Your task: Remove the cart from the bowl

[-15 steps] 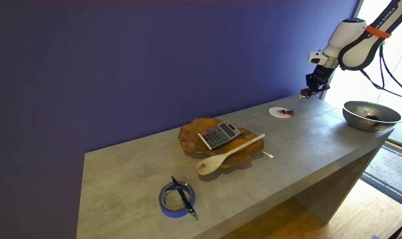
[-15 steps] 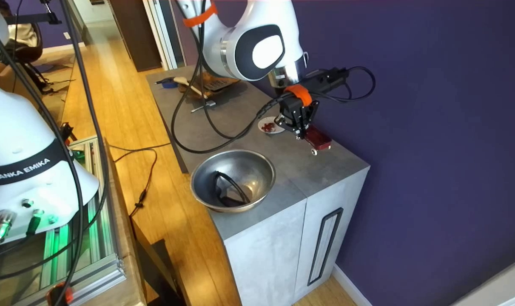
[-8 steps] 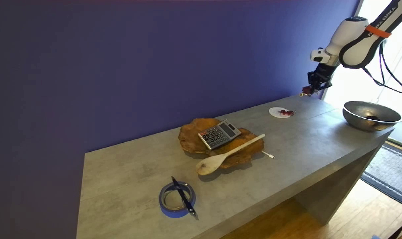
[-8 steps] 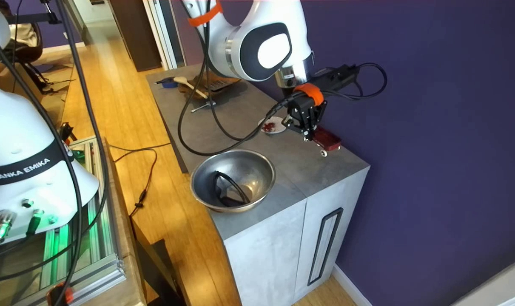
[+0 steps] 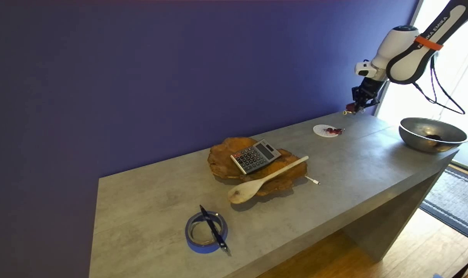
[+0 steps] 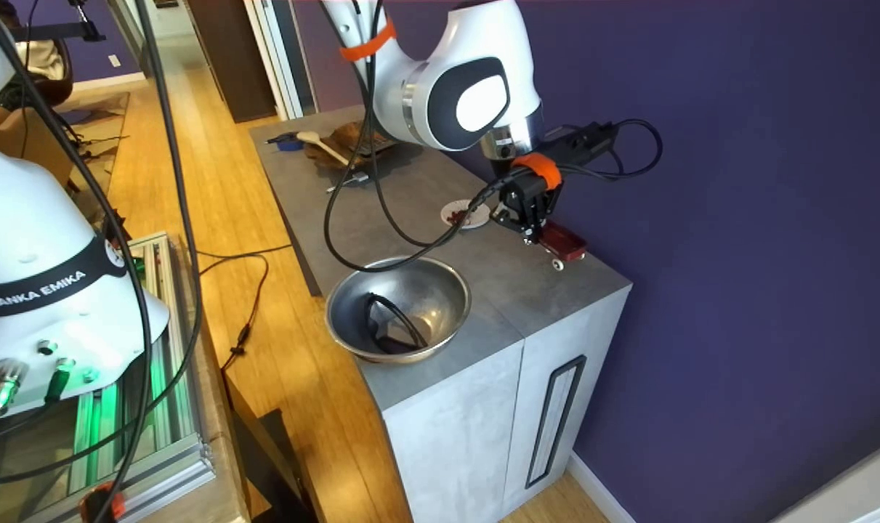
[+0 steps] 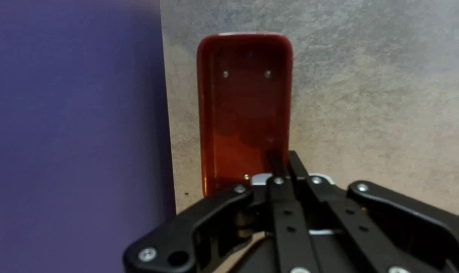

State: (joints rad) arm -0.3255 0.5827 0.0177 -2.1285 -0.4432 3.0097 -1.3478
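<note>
Red, glossy, shallow, rectangular, white-wheeled cart (image 7: pixel 248 102); may twist or slip, since the black metal gripper (image 7: pixel 287 161) has its jaws pinched on one long side only, off-centre. Held over mottled grey tabletop (image 6: pixel 494 280), near matte purple wall (image 6: pixel 737 218), outside round, shiny silver metal bowl (image 6: pixel 434 290).

tool (image 7: pixel 287 162), cart (image 7: pixel 246 110) | shifted together | farther from bowl (image 6: pixel 440 290)

Cart (image 7: pixel 248 106) dark red; bowl (image 6: pixel 426 292) silver; tool (image 7: pixel 286 163) black; wall (image 6: pixel 737 181) purple; countertop (image 5: pixel 353 166) mottled grey.
</note>
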